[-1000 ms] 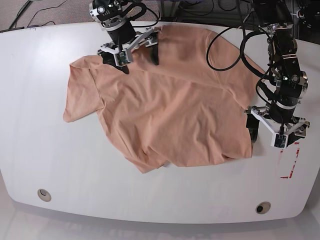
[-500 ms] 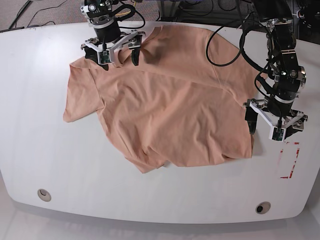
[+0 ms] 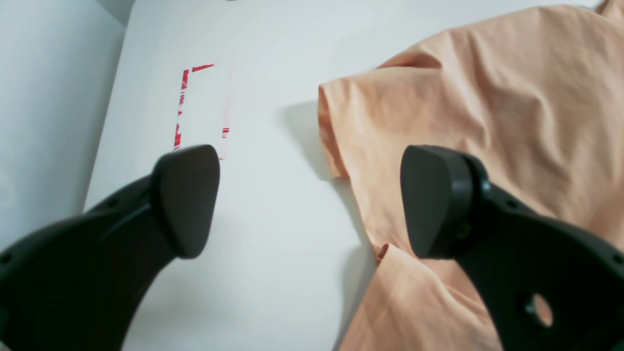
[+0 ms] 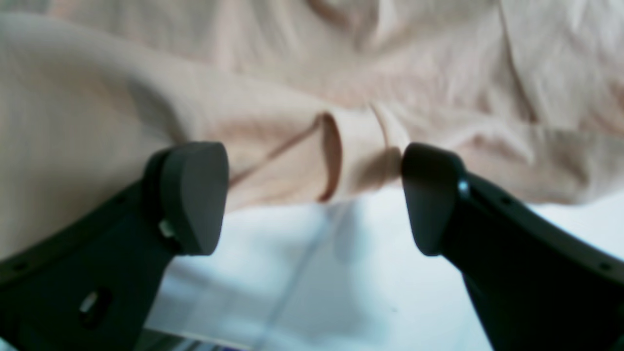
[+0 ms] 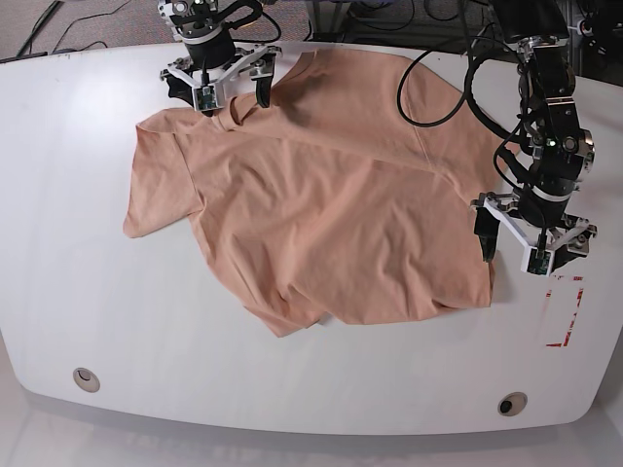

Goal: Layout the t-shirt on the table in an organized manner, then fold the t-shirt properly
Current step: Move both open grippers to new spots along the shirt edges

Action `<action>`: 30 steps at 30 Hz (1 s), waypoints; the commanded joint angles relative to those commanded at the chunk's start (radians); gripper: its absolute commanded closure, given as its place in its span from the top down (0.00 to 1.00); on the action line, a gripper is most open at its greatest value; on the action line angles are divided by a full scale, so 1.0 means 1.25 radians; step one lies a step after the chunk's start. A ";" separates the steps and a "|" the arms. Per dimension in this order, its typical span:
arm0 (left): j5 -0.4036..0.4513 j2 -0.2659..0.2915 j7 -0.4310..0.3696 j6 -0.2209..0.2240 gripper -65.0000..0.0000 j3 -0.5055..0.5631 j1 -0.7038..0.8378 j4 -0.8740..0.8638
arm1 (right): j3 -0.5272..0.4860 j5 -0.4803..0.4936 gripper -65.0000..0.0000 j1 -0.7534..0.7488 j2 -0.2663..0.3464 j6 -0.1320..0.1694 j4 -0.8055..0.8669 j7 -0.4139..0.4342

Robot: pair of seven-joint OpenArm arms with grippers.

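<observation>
Peach cloth of the t-shirt (image 5: 331,204) is spread rumpled across the table (image 5: 78,292) (laying-out seems unfinished); the left gripper (image 5: 531,243) and right gripper (image 5: 219,86) are held agape at opposite edges; pinching and pulling taut is called for.

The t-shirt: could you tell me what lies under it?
The t-shirt lies on the white table. Whatever it covers is hidden.

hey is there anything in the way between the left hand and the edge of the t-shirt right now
Nothing visible. The left hand is open above bare table, one finger already over the t-shirt hem, the other toward the red tape mark. Only white tabletop lies between its fingers and the cloth edge.
</observation>
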 joint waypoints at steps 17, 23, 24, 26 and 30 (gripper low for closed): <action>0.000 0.000 0.000 0.000 0.85 -0.001 0.020 0.000 | 0.001 -0.007 0.00 0.025 0.025 -0.005 -0.095 0.000; 0.000 0.000 0.000 0.000 0.85 -0.002 0.020 0.000 | 0.004 -0.007 0.02 0.038 0.091 -0.005 -0.095 -0.006; 0.000 0.000 0.000 0.000 0.85 -0.002 0.021 0.000 | 0.012 -0.005 0.01 0.039 0.109 0.000 -0.095 -0.018; 0.000 0.000 0.000 0.000 0.85 -0.002 0.021 0.000 | 0.026 -0.001 0.00 0.045 0.135 0.001 -0.095 -0.038; 0.000 0.000 0.000 0.000 0.85 -0.002 0.021 0.000 | 0.049 0.000 0.00 0.080 0.200 0.017 -0.098 -0.071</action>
